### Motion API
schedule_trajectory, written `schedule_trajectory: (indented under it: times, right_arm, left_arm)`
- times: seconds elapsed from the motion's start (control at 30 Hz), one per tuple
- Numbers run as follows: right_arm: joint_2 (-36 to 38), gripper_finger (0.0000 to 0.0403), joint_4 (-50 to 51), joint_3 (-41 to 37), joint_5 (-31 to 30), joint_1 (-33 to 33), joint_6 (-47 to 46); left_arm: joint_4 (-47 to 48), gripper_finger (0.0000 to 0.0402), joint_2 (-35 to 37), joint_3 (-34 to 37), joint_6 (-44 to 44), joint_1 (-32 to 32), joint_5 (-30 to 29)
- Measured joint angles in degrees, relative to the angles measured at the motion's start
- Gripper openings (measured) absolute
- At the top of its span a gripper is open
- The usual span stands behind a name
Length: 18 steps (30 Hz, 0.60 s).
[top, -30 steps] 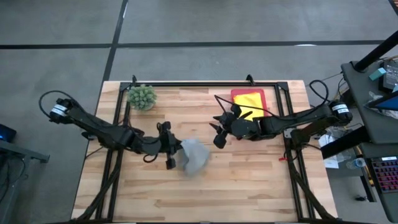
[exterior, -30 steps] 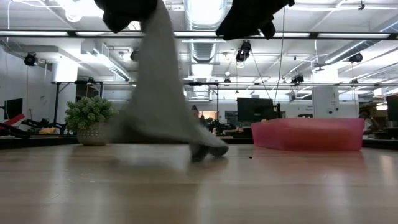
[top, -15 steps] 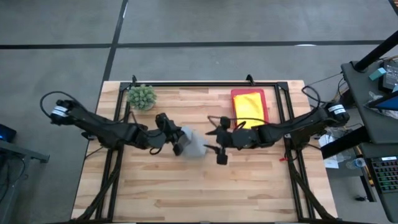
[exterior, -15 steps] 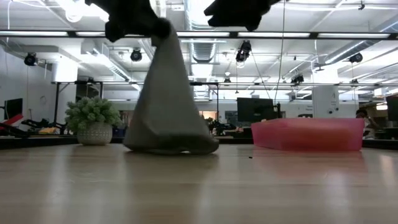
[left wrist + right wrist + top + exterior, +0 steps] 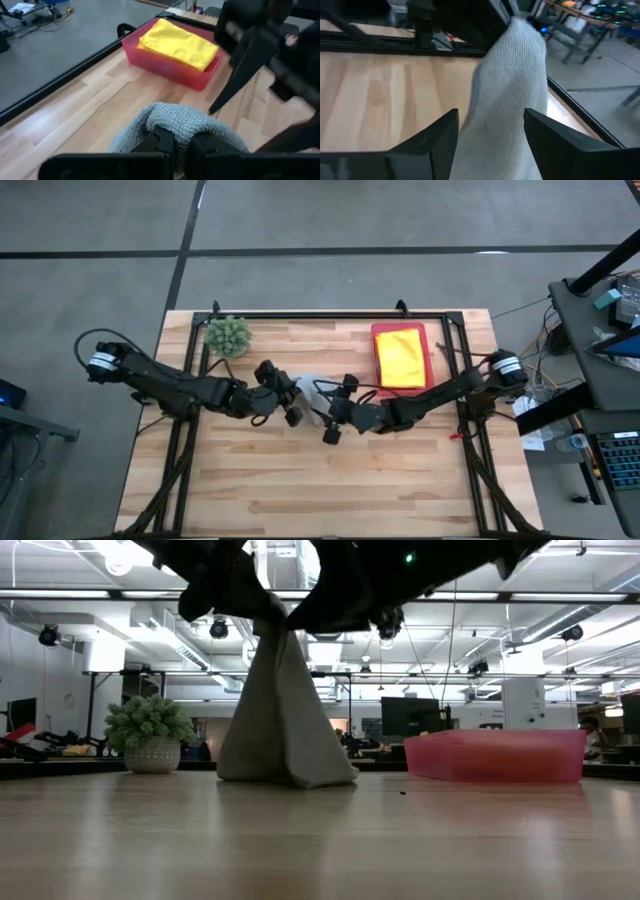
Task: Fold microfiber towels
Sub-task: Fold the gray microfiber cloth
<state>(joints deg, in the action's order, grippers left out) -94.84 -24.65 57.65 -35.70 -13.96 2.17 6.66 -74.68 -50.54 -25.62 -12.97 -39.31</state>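
A grey microfiber towel [image 5: 283, 710] hangs like a cone from my left gripper [image 5: 287, 398], which is shut on its top. The towel's lower end [image 5: 290, 775] rests on the wooden table. My right gripper [image 5: 492, 130] is open at the towel's right side, level with its upper part. One finger stands on each side of the hanging cloth [image 5: 512, 90]. In the high view the towel [image 5: 310, 390] shows as a small pale bunch between the two grippers. A folded yellow towel [image 5: 400, 356] lies in the pink tray [image 5: 376, 330]. My left gripper pinches a bunched fold at the towel's top [image 5: 181, 120] between its two fingers [image 5: 162, 142]; the cloth bulges over the fingertips. The fingers come nearly level from the table's left. The towel hangs below them with its bottom on the table. My right gripper's fingers flank the cloth; whether they touch it I cannot tell.
A small spiky green plant [image 5: 228, 336] in a pot stands at the far left. The pink tray [image 5: 495, 755] sits at the far right. Black frame rails [image 5: 330, 313] run along the table's far edge and sides. Bare wood lies toward the near edge.
My left gripper has carried the towel's top toward the table's far edge; the cloth, which trailed sideways, now hangs as a narrow cone with its bottom on the table. My right gripper has come down and leftward from near the tray until its fingers flank the towel.
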Motion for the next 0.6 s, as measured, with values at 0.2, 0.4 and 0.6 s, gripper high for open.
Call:
schedule_trajectory:
  times: [0.2,0.4,0.6]
  right_arm:
    - [-6.0,0.0214,-10.6,0.0,-0.5,0.0,0.5]
    - [-10.4,0.0214,-14.5,0.0,-4.2,0.1,-2.1]
    - [-16.1,0.0214,-18.4,0.0,-10.0,0.1,-1.6]
  left_arm:
    - [-0.2,0.0000,0.2,-0.2,0.0,0.3,0.0]
    - [-0.4,0.0000,0.3,-0.2,-0.1,0.3,-0.9]
    - [-3.2,0.0000,0.4,-0.3,0.7,0.3,-1.7]
